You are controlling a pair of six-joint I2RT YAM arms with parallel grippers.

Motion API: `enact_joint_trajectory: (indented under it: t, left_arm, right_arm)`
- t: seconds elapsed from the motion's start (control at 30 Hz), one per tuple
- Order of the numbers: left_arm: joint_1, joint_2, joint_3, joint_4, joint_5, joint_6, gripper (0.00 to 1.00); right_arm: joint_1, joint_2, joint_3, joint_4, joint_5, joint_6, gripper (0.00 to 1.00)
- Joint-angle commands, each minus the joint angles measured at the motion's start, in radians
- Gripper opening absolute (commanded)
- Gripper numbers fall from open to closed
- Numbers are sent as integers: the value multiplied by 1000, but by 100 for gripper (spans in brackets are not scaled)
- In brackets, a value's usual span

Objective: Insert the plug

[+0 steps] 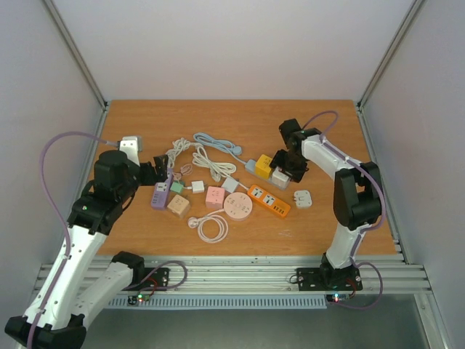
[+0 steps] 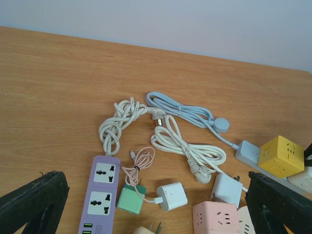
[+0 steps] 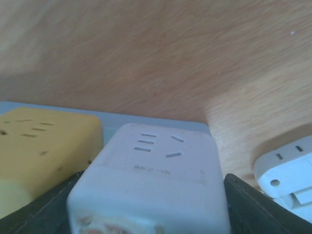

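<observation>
Writing: one faint raised line of characters on the white cube-shaped plastic plug adapter (image 3: 151, 168), just under its slots; too soft to read.
Right pincer (image 1: 288, 171): lowered over the white cube, black fingers (image 3: 41, 207) flanking its two sides; clenched on it or slackened, cannot tell.
Left pincer (image 1: 158, 173): released, spread wide, black fingers (image 2: 29, 204) in the two lower corners of its wrist view, nothing between them.
Plug: white cube between the right pincer's fingers, standing on a grey-blue flat plastic power strip (image 3: 146, 121); fully seated or not, cannot tell.
Left of right pincer: yellow plastic cube socket (image 3: 44, 141), just beside the white cube on the same strip.
Right of right pincer: white flat plastic adapter (image 3: 287, 173), lying on the brown wooden table (image 3: 146, 48), apart from the cube.
Right wrist view only: slot pattern on the cube's upper face, three short bars and two slanted ones, plus the faint lettering.
Left wrist and top views: ahead of the left pincer, a purple plastic power strip (image 2: 100, 192) with two sockets, a small green charger (image 2: 130, 201), a white square charger (image 2: 171, 196), a thin pinkish coiled cord (image 2: 141, 163), a knotted white cable (image 2: 119, 122), a pale blue bundled cable (image 2: 180, 109).
Top view only: on the near side, between the pincers, an orange long power strip (image 1: 269, 201), a round pink socket hub (image 1: 237, 206) and a loose white cable coil (image 1: 211, 227).
</observation>
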Motion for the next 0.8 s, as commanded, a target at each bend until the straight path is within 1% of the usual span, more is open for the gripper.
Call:
enact_joint_trajectory:
  t: [0.0,0.1,0.23,0.33,0.37,0.47,0.63,0.7,0.77]
  left_arm:
    - [-2,4,-8,40,-1,16,99]
    - [-2,4,-8,41,0,15,100]
    - [-2,2,-8,40,-2,16,99]
    - [-2,2,-8,38,-4,16,99]
    - [-1,2,-9,39,-5,16,99]
    - [-3,2,-8,39,-5,16,99]
    - [-2,1,-8,38,-4,16,99]
    - [-2,2,-8,39,-5,16,99]
    - [-2,2,-8,40,-4,16,99]
  right_arm:
    - [7,23,-39,16,-14,-3,74]
    - [6,27,-41,12,-13,1,71]
    - [7,37,-57,22,-8,8,57]
    - [2,52,-46,16,10,-4,50]
    - [-2,55,-40,13,18,-10,49]
    - [-26,65,-12,4,32,-43,47]
    - [-50,101,88,-44,45,-105,48]
    - [-53,125,116,-54,36,-115,49]
    - [-53,150,138,-63,22,-115,53]
